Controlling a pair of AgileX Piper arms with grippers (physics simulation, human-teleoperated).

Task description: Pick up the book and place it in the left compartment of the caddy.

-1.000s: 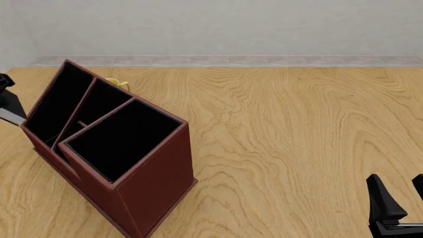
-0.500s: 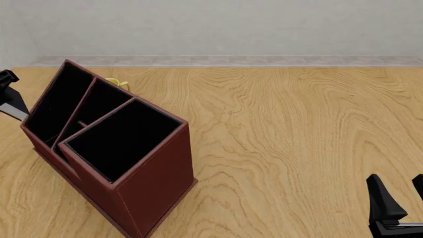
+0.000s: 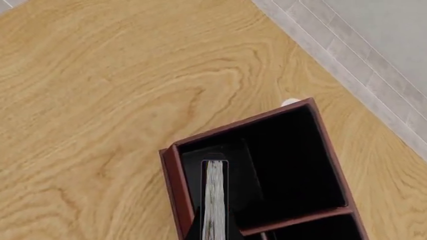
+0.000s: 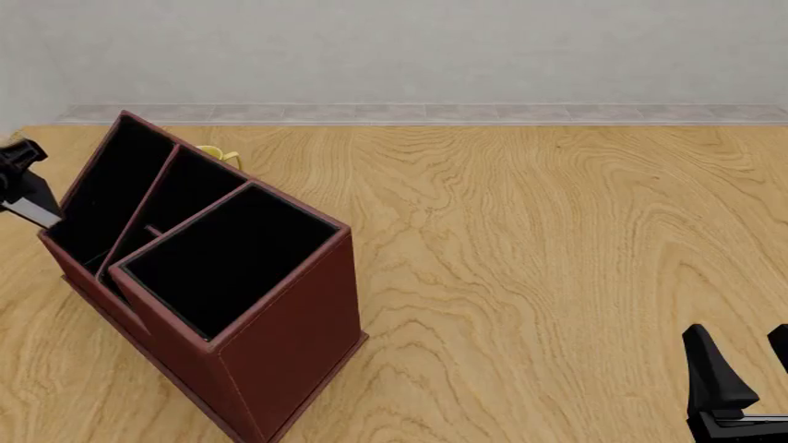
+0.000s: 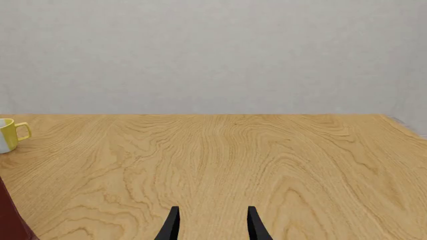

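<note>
From the front, the tall red-brown caddy (image 4: 203,286) stands on the wooden table (image 4: 542,249), turned at a slant, and its insides are black. It has a wide bin at each end and a middle part split in two by a short divider. The left compartment (image 4: 111,198) is the wide bin at the far end. My left gripper (image 4: 22,185) is at the left edge of the picture, just beside that end wall, and a pale bit of the book (image 4: 33,215) shows under it. A little yellow mug (image 4: 218,154) peeks out behind the caddy. My right gripper (image 4: 739,378) sits low in the near right corner, well apart from the caddy, and its two black fingers have a gap between them with nothing inside. From my left wrist, I look down at the caddy (image 3: 170,175). The book (image 3: 214,200) is held on its edge, with its pale pages facing the camera and dark fingers (image 3: 243,197) pressed on both sides, right over the black bin (image 3: 190,165) by the end wall. From my right wrist, I see the open right gripper (image 5: 211,222), bare table (image 5: 267,160), and the yellow mug (image 5: 8,135) far off at the side
</note>
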